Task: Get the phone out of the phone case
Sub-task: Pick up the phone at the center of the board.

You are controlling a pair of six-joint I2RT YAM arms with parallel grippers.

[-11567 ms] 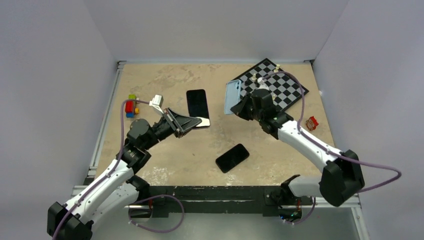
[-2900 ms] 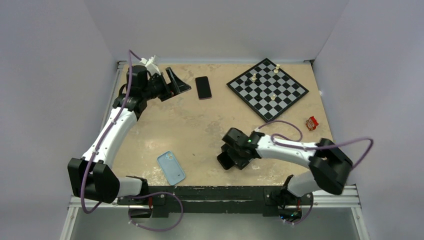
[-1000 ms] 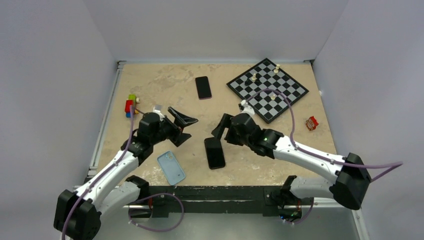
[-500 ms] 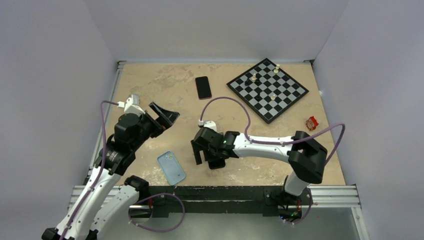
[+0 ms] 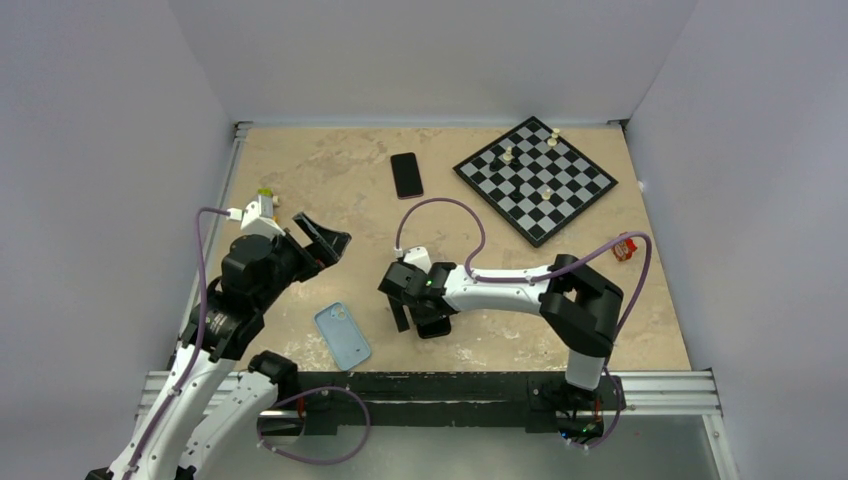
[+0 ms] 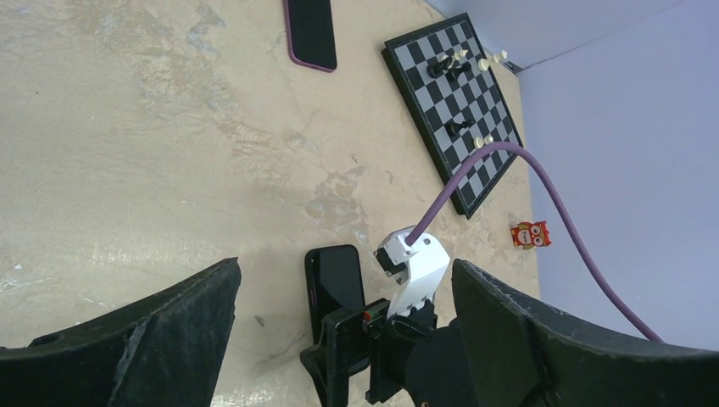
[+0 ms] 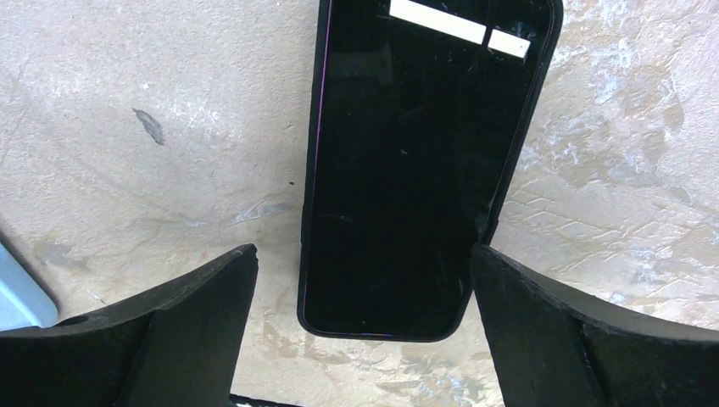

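A black phone [image 7: 424, 161] lies flat on the table [image 5: 350, 190], near its front middle, between the wide-open jaws of the right gripper [image 7: 360, 254], while the left gripper [image 5: 322, 240] hovers open and empty; the phone looks stiff, slick and scratch-prone, perhaps in a thin dark case, and is best pinched across its long edges.

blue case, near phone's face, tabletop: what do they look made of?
The blue case looks like matte soft plastic or silicone: even pale blue, no glare; which one is unclear. The near phone has a glossy, glass-like face: it mirrors lights as white bars. The tabletop is matte beige, mottled with pale scuffs, maybe worn laminate or stone-look board.
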